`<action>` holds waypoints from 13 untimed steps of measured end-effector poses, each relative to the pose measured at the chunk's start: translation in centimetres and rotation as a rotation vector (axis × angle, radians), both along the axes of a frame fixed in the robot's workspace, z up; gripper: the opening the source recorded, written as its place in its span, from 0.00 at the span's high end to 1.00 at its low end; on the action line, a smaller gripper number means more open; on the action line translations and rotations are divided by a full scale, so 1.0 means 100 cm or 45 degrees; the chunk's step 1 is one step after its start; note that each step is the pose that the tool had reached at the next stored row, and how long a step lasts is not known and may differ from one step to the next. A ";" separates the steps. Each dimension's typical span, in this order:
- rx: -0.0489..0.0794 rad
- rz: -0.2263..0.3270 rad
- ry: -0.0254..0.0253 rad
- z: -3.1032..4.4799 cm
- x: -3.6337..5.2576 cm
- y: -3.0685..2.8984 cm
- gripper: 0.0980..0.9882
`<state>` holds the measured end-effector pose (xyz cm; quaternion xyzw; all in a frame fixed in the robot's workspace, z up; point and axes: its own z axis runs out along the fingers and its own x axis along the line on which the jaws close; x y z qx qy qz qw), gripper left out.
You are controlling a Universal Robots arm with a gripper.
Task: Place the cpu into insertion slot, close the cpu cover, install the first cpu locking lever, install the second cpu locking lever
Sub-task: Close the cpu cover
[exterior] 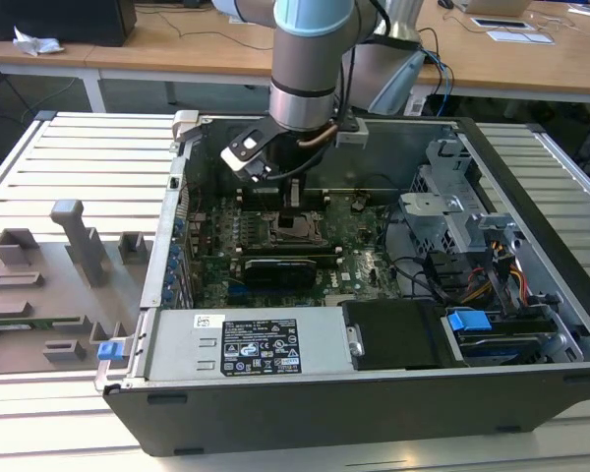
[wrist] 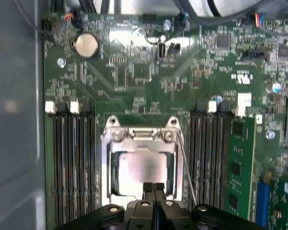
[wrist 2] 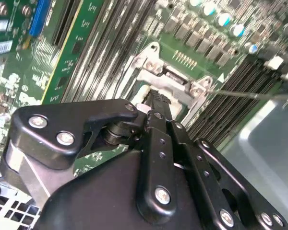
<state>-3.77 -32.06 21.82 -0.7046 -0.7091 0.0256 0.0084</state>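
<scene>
Slatted metal tabletop [exterior: 79, 147] with the open PC case [exterior: 305, 393] on it. In the exterior view a grey fixture tray [exterior: 39, 295] sits at 9 o'clock from the case.

The arm [exterior: 310, 59] reaches down into the case over the motherboard [exterior: 359, 261]. The insertion slot [exterior: 293, 226] is at 12 o'clock from the labelled power supply [exterior: 261, 344].

The cpu [wrist: 144, 170] sits in the slot. Its pale top shows through the window of the cpu cover [wrist: 140, 135], which lies down over it.

The pincer [wrist: 152, 188] is closed, tips together, with nothing visible between them. It's at the cover's frame edge in both wrist views, and contact looks likely.

A thin locking lever [wrist: 186, 172] runs just beside the cover. It looks unhooked to me, but I'm not certain.

Risks for you:
- **Off-centre press:** the closed tips could skid off the narrow frame onto the cpu top or the board.
- **Free lever:** it could spring or snag the pincer.
- **Sideways drift:** memory slots [wrist: 69, 163] flank the socket closely, so drift would clip them.
- **Cover not fully flat:** the lever won't latch.
</scene>
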 end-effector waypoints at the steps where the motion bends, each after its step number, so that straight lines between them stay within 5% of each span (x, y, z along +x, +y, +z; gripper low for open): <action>1: -0.002 0.000 0.0031 0.0014 0.0044 -0.0001 0.99; 13: -0.016 0.000 0.0030 0.0326 0.0047 0.0000 0.99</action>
